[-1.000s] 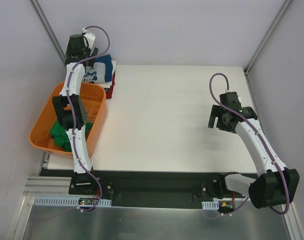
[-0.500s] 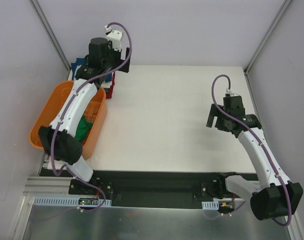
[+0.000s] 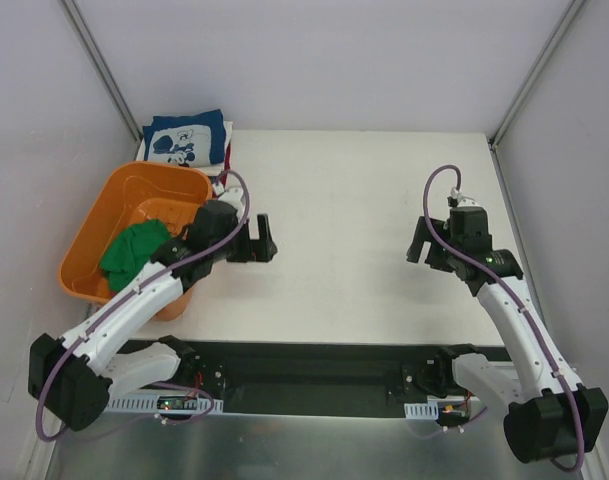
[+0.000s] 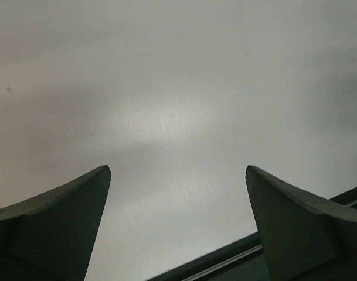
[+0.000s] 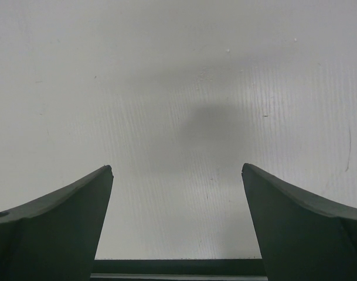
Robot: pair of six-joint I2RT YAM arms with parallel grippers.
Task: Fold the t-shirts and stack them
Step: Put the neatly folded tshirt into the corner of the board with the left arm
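Observation:
A folded navy blue t-shirt with a white cartoon print (image 3: 187,140) lies on top of a stack at the table's back left corner. A crumpled green t-shirt (image 3: 134,250) sits inside the orange tub (image 3: 96,200). My left gripper (image 3: 262,240) hangs open over bare table just right of the tub. In its wrist view the left gripper (image 4: 178,175) has only the white surface between its fingers. My right gripper (image 3: 424,245) is open over the right side of the table. The right gripper (image 5: 177,172) is empty in its own view too.
The white table (image 3: 354,190) is walled by pale panels at the back and both sides. The orange tub overhangs the table's left edge. A black rail (image 3: 314,365) runs along the near edge between the arm bases.
My left arm has swung from the stack at the back left down to the table beside the tub, uncovering the navy t-shirt. My right gripper has drifted slightly left.

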